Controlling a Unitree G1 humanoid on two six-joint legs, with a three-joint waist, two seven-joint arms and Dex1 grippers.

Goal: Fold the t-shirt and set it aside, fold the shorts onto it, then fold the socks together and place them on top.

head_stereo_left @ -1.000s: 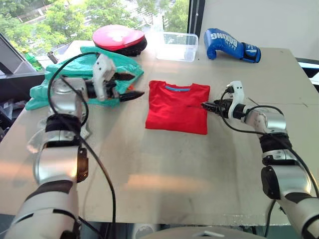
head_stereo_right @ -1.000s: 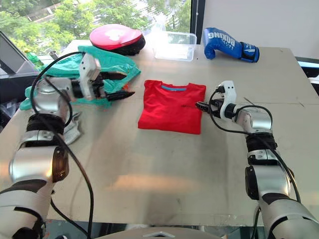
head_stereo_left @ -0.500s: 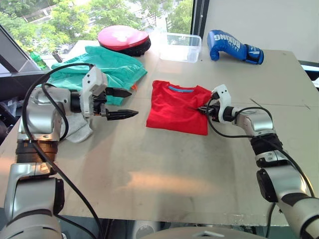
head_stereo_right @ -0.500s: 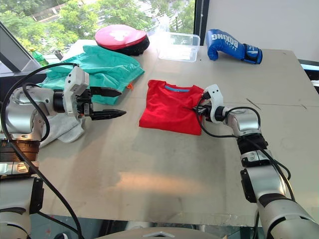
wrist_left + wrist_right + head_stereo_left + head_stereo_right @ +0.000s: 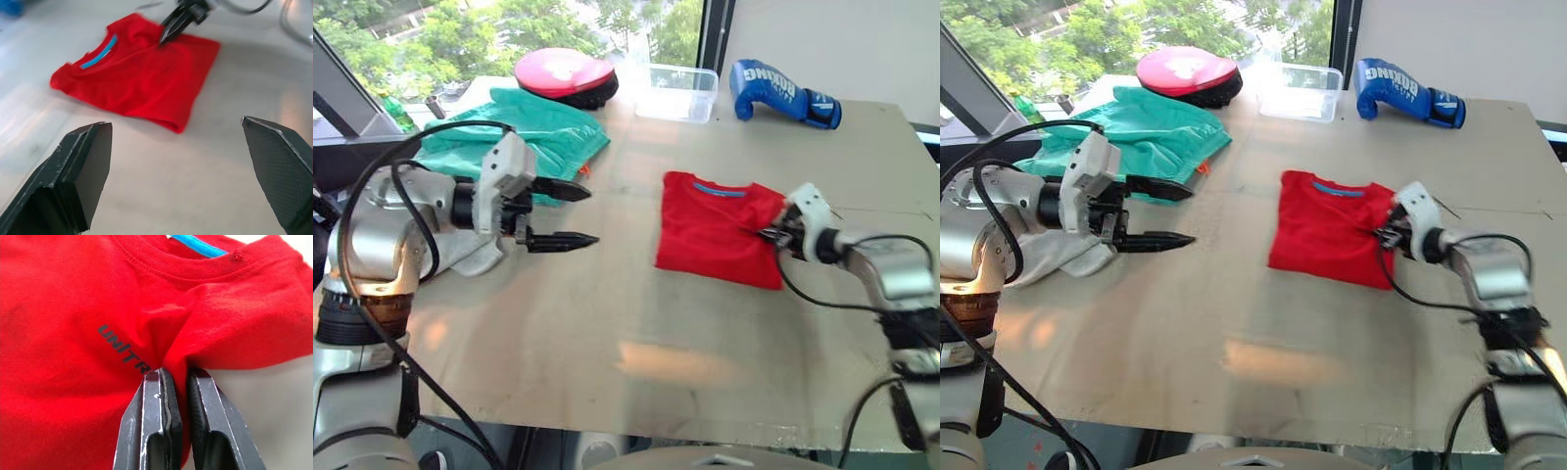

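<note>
The folded red t-shirt (image 5: 715, 227) lies flat right of the table's middle, blue neck band toward the far side. My right gripper (image 5: 173, 374) is shut on the shirt's right edge, pinching a fold of red fabric beside the black lettering. It also appears from the head view (image 5: 771, 235). My left gripper (image 5: 592, 213) hangs open above bare table, left of the shirt, fingers pointing right. Behind it the teal-green shorts (image 5: 509, 137) lie spread at the far left. Light grey socks (image 5: 475, 257) lie under my left forearm, partly hidden.
A red-pink round pad (image 5: 565, 73), a clear plastic container (image 5: 677, 93) and a blue boxing glove (image 5: 783, 93) stand along the far edge. Bare table (image 5: 607, 333) stretches in front of the shirt to the near edge.
My right gripper shut on the t-shirt's right edge and dragged the shirt to the right. My left gripper drew back from over the shorts toward me, still open.
</note>
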